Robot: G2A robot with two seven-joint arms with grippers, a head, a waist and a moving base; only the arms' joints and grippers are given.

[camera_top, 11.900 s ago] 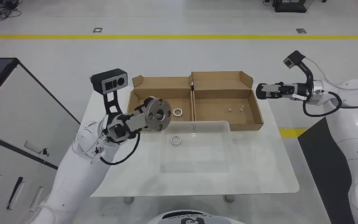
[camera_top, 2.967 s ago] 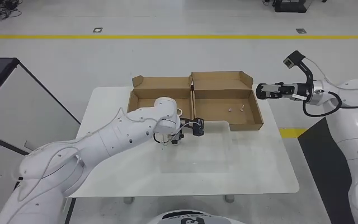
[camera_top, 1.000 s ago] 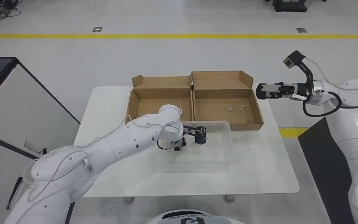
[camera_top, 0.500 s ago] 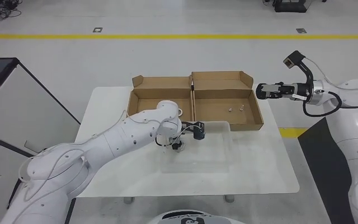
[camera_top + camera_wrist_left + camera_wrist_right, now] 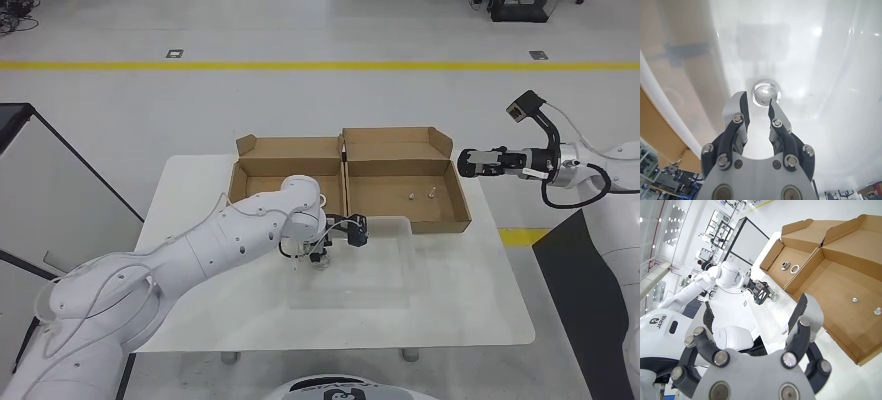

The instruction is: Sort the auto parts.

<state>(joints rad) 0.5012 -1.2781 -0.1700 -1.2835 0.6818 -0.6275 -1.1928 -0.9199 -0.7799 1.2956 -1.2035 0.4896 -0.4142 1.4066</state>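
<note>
In the tray at the desk's middle, your left hand has drawn back a touch from where it reached a second ago. It now sits low over the ring, by the tray's left wall. About twelve seconds back that arm was raised near the desk's left edge, so the whole reach is recent.

The fingers are parted and nothing is gripped. The ring lies flat on the tray floor just ahead of them, one tip at its rim (a small push forward should centre it). I judge you are an advance and a squeeze away from the pick. After that the ring likely belongs in the left box with the flange and flat ring. The right box holds a nut and a bolt.

Your right hand has not stirred: it hangs off the far right corner, wide open and empty.

In the way are the tray's wall and the left box's near wall, so lift clear first.
</note>
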